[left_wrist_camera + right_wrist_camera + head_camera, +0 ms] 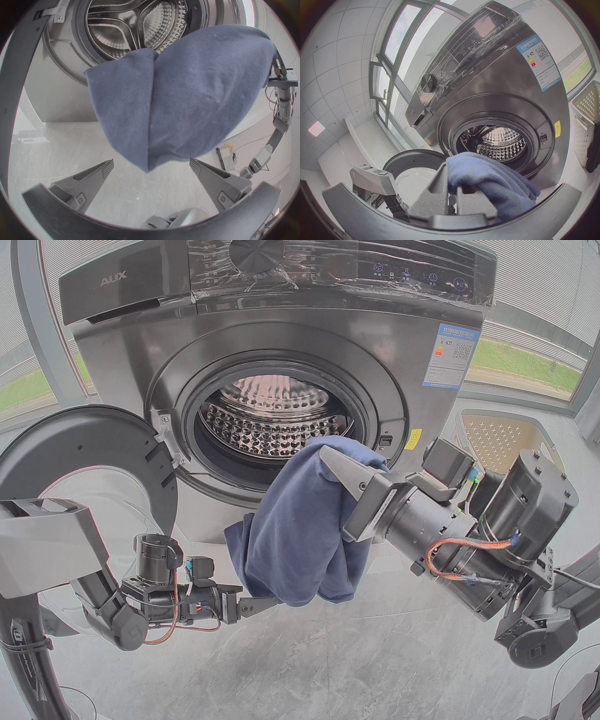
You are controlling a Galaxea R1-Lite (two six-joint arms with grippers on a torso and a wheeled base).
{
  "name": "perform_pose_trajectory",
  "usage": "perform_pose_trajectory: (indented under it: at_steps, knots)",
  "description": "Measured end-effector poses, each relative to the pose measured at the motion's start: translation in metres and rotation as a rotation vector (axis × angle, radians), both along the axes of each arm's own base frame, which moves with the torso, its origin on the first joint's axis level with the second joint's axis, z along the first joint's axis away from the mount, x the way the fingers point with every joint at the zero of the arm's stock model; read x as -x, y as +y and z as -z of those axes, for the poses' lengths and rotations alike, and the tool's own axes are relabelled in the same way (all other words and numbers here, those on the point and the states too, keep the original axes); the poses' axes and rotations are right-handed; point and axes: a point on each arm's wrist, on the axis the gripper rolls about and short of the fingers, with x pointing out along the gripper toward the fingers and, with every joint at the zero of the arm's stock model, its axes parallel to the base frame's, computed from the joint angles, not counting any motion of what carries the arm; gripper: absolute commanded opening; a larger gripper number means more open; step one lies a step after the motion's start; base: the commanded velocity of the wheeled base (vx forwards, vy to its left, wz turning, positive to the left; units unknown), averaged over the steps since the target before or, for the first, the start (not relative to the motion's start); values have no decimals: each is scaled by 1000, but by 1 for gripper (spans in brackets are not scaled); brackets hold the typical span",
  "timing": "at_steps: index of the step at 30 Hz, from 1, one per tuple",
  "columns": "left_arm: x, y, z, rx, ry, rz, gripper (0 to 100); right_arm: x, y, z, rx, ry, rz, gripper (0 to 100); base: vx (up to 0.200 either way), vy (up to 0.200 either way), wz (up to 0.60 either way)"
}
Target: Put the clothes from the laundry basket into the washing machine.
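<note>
A dark blue garment (300, 527) hangs in front of the washing machine's open drum (275, 415), at the lower lip of the opening. My right gripper (331, 459) is shut on the garment's top, and the cloth (493, 181) drapes over its closed fingers (440, 190). Most of the fabric dangles below toward the floor. My left gripper (269, 604) is low, at the garment's bottom edge, open with nothing between its fingers. In the left wrist view the garment (187, 93) hangs just beyond the spread fingertips (107, 165). The beige laundry basket (500, 434) stands right of the machine.
The round machine door (81, 446) is swung open to the left, just above my left arm. Grey floor (350, 665) lies open in front of the machine. The basket (589, 109) sits against the machine's right side, behind my right arm.
</note>
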Motion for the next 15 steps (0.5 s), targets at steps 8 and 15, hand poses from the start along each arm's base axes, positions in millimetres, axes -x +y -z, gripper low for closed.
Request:
perform_pose_trajectory:
  at_steps: [8,15]
  knots:
    - [-15,-11,3,83,-66,-13,100,0,0,0,-1,1,-1,0,0,0,0]
    - [-20,-19,9,98,-95,-22,100,0,0,1,-1,3,-3,0,0,0,0]
